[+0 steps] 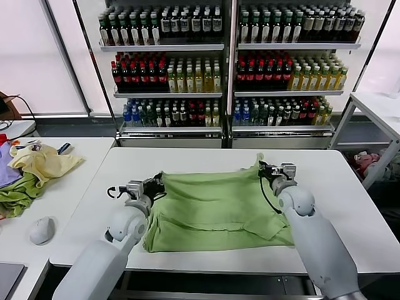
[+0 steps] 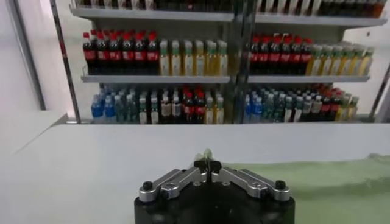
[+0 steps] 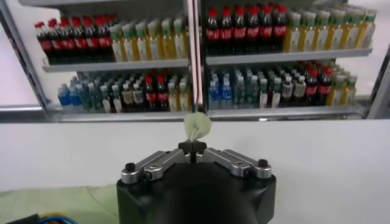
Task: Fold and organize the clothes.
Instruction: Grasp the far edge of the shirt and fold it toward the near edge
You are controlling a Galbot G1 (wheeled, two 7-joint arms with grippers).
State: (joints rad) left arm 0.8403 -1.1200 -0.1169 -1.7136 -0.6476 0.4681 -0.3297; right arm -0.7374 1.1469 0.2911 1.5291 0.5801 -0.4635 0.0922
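Both the left gripper [image 1: 157,182] and right gripper [image 1: 262,167] are clenching their fingers on the polo shirt's [image 1: 215,209] far corners, hiding its collar and buttons underneath on the worktop [image 1: 187,159].

shirt [image 1: 219,206] collar and print hidden, bottle [image 1: 187,78] labels too small to read

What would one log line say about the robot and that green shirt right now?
left gripper: shut on shirt far left corner | right gripper: shut on far right corner | shirt: far edge held up off table
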